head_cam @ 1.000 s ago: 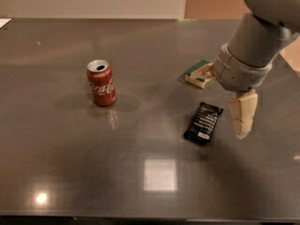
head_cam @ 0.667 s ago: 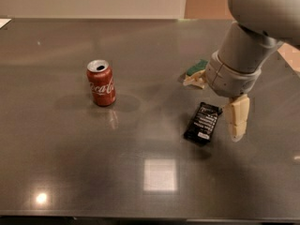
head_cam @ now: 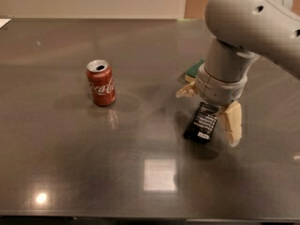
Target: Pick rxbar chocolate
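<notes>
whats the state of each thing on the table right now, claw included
rxbar chocolate: lying flat on the table, not gripped, top right corner hidden by the claw
claw: open, low over the rxbar chocolate, fingers spread to either side of it
soda can: upright, standing apart to the left
sponge: on the table behind the arm, mostly hidden

A dark, glossy desk (head_cam: 70, 163) carries a red cola can (head_cam: 101, 82) standing upright left of centre, the rxbar chocolate (head_cam: 201, 124) lying flat at right and a sponge (head_cam: 193, 71) beyond it. The claw (head_cam: 207, 117) hangs over the bar, fingers spread.
</notes>
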Motion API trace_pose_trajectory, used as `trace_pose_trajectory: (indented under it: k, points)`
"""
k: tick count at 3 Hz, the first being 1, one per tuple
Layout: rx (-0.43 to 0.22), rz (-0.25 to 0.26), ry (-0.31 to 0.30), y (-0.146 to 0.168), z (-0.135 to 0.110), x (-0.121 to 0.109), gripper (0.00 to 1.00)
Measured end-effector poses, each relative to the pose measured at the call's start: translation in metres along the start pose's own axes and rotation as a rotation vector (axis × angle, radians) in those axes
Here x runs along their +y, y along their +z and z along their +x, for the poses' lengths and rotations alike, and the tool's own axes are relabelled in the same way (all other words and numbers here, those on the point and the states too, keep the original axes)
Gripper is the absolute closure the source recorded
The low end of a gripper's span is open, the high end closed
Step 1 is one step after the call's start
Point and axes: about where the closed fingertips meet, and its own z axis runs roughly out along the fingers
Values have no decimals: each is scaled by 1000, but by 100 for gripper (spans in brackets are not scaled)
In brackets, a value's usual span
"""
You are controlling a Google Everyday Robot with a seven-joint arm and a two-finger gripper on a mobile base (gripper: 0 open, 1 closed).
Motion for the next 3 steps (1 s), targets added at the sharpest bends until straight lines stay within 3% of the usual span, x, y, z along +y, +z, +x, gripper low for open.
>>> trace_pose_trajectory:
  k: [3]
  points:
    - [48,-64,-47,16,1,5,0]
